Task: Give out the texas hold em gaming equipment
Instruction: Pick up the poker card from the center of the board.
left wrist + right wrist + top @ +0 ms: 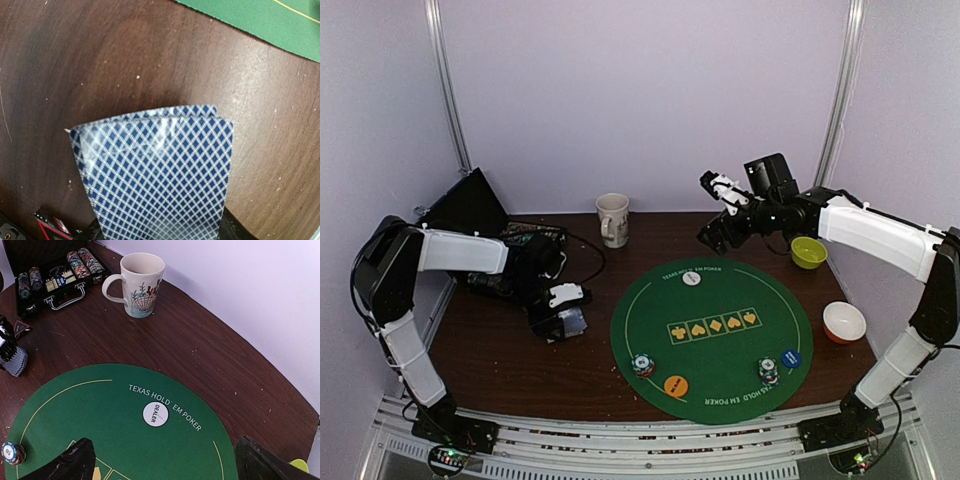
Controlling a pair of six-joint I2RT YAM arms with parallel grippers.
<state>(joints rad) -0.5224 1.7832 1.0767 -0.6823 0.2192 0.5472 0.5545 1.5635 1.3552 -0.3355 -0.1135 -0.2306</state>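
While the round green felt mat (710, 340) fills the top view's lower right, the playing cards (155, 170) sit left of it, bracketed by the left gripper (560, 310). Its wrist view shows their glossy blue diamond-checked backs, and I cannot tell whether the jaws press them. The right gripper (165, 465) hangs spread wide over the white dealer disc (155, 414).

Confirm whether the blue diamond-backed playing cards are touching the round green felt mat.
Apart. In the left wrist view, a broad band of bare brown wooden table separates the blue diamond-backed playing cards from the edge of the round green felt mat.
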